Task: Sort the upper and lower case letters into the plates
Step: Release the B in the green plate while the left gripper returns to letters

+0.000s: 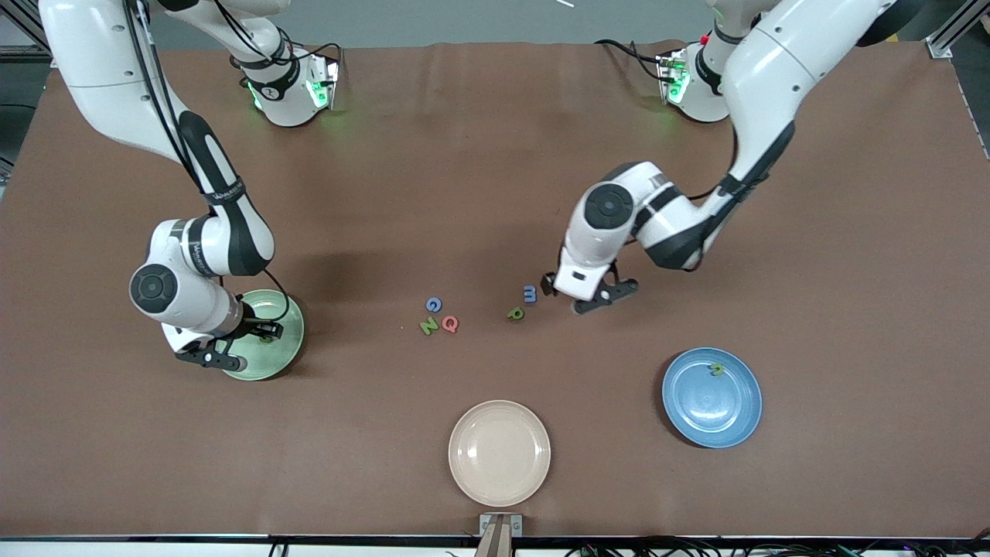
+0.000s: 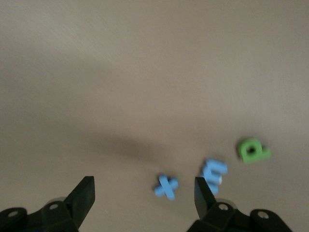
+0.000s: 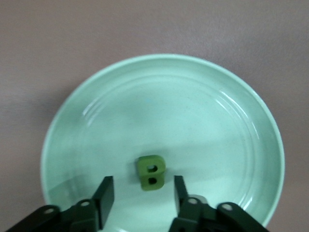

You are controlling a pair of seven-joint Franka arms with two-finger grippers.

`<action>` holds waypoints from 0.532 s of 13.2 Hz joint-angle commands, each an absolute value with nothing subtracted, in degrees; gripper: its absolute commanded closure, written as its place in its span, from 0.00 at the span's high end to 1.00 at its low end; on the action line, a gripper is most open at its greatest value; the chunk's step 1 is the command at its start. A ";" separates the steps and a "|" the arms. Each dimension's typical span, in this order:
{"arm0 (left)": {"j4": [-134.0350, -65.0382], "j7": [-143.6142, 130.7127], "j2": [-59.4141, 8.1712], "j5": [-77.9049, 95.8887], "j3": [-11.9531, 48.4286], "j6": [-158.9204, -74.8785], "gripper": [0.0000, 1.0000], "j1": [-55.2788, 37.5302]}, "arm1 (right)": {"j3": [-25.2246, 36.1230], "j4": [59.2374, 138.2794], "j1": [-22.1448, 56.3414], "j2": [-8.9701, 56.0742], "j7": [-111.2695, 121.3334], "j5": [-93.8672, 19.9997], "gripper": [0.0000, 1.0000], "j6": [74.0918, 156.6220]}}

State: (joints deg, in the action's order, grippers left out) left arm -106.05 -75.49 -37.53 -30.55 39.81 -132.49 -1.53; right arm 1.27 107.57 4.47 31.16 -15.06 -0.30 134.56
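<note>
Front view: three round plates are sitting on the brown surface, pale mint green [image 1: 267,363], mid blue [image 1: 711,398], beige cream [image 1: 500,452], with five small letters between the arms. Left wrist view: left tool [image 2: 145,195] is hanging wide open, empty, over a blue x [image 2: 167,187]. Right wrist view: right tool [image 3: 142,193] is standing partly open, straddling a green B [image 3: 151,172] lying in the mint plate.

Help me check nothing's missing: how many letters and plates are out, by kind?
Loose letters: 6 (G, N, Q, m, p, x)
Letters in plates: 2 (B, green letter)
Plates: 3 (mint green plate, blue plate, beige plate)
Total: 11

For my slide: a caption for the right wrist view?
Right gripper open over the mint green plate, a green letter B lying between its fingers.
</note>
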 commanded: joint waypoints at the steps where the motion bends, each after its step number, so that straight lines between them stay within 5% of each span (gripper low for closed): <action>1: -106.26 -75.50 -39.11 -34.62 39.90 -132.71 0.91 -3.51 | 0.44 102.76 6.05 30.06 -19.57 -1.49 1.00 128.33; 3: -105.74 -75.50 -40.42 -35.06 39.73 -133.76 0.91 -4.92 | 0.53 100.30 11.83 31.71 -27.47 -4.81 1.00 129.46; 7: -105.91 -75.59 -42.89 -38.41 39.55 -135.53 0.74 -4.92 | 0.62 96.25 21.34 37.43 -45.48 -6.59 1.00 134.11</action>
State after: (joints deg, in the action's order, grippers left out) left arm -106.31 -75.55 -41.87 -36.61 39.57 -134.79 -4.96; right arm -0.04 99.25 18.25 34.02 -38.60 -5.48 132.92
